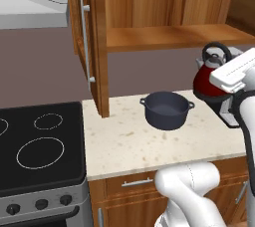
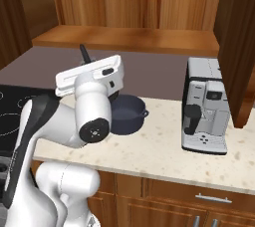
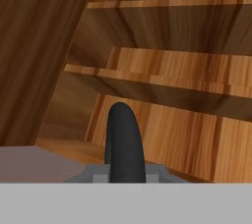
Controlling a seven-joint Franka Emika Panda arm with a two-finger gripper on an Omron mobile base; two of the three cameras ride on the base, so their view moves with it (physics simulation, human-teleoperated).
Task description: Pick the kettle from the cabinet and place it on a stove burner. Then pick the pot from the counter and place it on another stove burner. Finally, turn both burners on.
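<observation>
White glossy arm elbow fills the foreground. Kettle (image 1: 208, 77): small, glossy red, black arched handle, pale spout; held in the air over the tabletop's (image 1: 129, 141) right part, below the open cabinet (image 1: 164, 37) shelf. End effector (image 1: 217, 82) clamped shut on its black handle, wrist level. Pot (image 1: 167, 110): round, dark blue-grey, loop handles, on beige speckled stone. Black glass cooktop (image 1: 40, 141) at left, thin white rings.

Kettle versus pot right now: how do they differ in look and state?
The kettle is glossy red with a black arched handle; the pot is dark blue-grey, lidless, with loop side handles. The kettle hangs above the counter at the gripper; the pot sits on it. Both are round cookware.
</observation>
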